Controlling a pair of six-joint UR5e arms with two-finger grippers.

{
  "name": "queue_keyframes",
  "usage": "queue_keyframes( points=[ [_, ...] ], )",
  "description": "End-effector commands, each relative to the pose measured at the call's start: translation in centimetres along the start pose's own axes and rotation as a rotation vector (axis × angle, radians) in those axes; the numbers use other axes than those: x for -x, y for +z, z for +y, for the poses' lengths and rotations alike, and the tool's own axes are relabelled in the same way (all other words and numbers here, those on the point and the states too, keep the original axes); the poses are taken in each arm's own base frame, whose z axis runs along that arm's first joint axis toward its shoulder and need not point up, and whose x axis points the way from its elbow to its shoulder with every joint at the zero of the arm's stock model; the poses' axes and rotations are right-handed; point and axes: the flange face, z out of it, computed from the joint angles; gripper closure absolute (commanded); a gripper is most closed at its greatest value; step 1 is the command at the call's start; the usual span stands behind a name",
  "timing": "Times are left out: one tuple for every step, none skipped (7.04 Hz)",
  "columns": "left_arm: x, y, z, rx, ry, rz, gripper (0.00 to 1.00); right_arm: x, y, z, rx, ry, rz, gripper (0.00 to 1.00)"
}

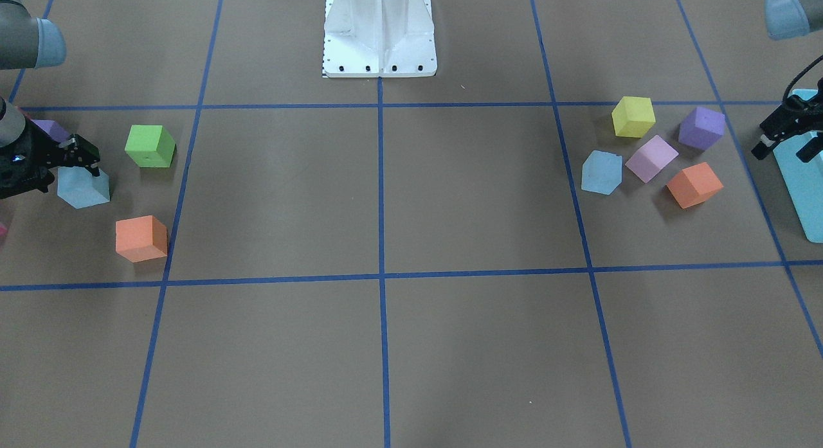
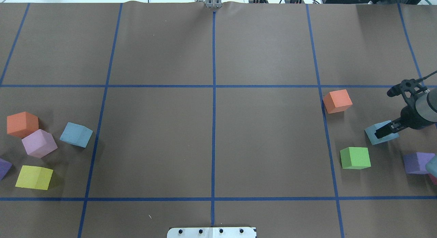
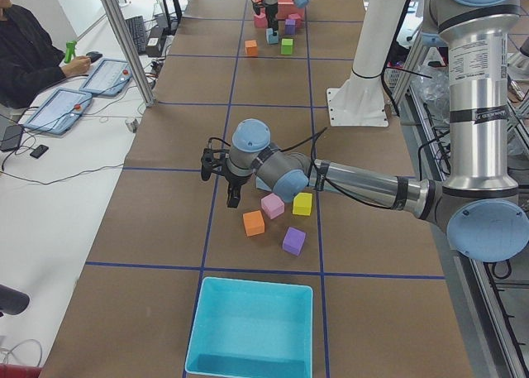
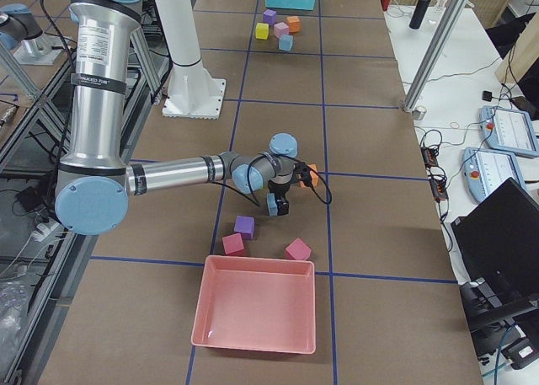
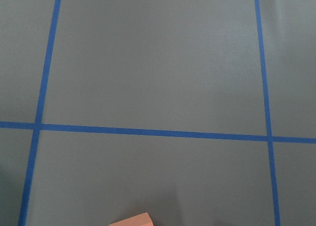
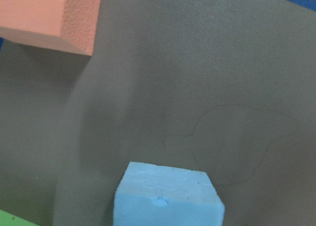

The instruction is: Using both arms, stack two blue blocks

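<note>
Seeming light, squashy foam, the right blue block (image 1: 83, 191) is resting unheld below the open right gripper (image 2: 382, 132); the left gripper (image 1: 784, 151) is held spread.

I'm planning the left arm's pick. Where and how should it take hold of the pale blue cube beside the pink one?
Probably from straight above, left gripper closing on two opposite side faces of the pale blue cube. It sits skewed to the tape lines, so turn the wrist to match; avoid the face toward the pink cube close by.
</note>
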Motion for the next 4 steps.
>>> queue_keyframes(
  points=[
    [0.04, -0.05, -0.02, -0.001, -0.001, 0.0, 0.02, 0.17, 0.26, -0.4, 0.0, 0.005, 0.001, 0.0],
    [0.0, 0.0, 0.0, 0.0, 0.0, 0.0, 0.02, 0.23, 0.27, -0.53, -0.001, 0.021, 0.001, 0.0],
    [-0.06, -0.05, 0.0, -0.001, 0.001, 0.001, 0.02, 0.46, 0.11, -0.78, -0.007, 0.038, -0.002, 0.0],
    [-0.02, -0.1, -0.03, -0.002, 0.0, 0.001, 0.02, 0.58, -0.06, -1.09, -0.02, 0.041, 0.007, 0.0]
  ],
)
